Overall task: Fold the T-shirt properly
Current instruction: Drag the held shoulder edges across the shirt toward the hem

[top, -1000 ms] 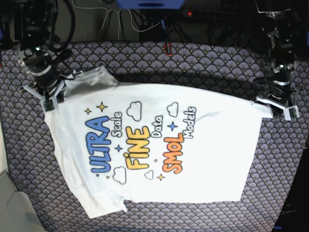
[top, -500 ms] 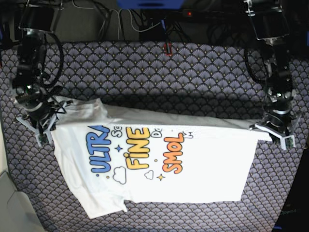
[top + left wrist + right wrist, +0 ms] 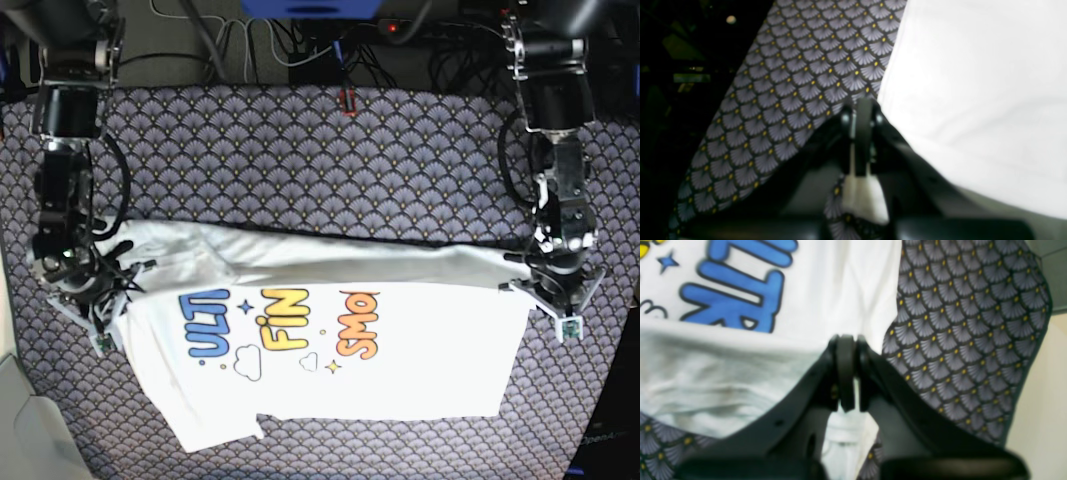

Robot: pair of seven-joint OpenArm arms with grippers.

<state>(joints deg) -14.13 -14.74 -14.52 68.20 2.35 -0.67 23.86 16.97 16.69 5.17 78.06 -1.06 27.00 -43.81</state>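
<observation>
The white T-shirt [image 3: 380, 375] lies on the patterned table cover [image 3: 300, 150]. Its far edge is lifted and drawn forward as a plain white flap [image 3: 330, 265], which hides the upper half of the blue, yellow and orange print [image 3: 285, 335]. On the right of the base view, my left gripper [image 3: 548, 300] is shut on the flap's corner. Its wrist view shows the left gripper [image 3: 860, 116] pinching white cloth [image 3: 973, 83]. On the left, my right gripper [image 3: 100, 322] is shut on the other corner. In its wrist view the right gripper [image 3: 846, 343] clamps the shirt [image 3: 740, 380] below the blue letters [image 3: 736, 300].
Cables and dark equipment [image 3: 300, 40] run along the table's back edge, with a small red object [image 3: 347, 100] on the cover there. A pale floor [image 3: 25, 430] shows past the table's left front corner. A short sleeve [image 3: 215, 430] lies at the front left.
Both grippers have moved toward the front of the table with the shirt's far edge in them. The flap now covers more of the print.
</observation>
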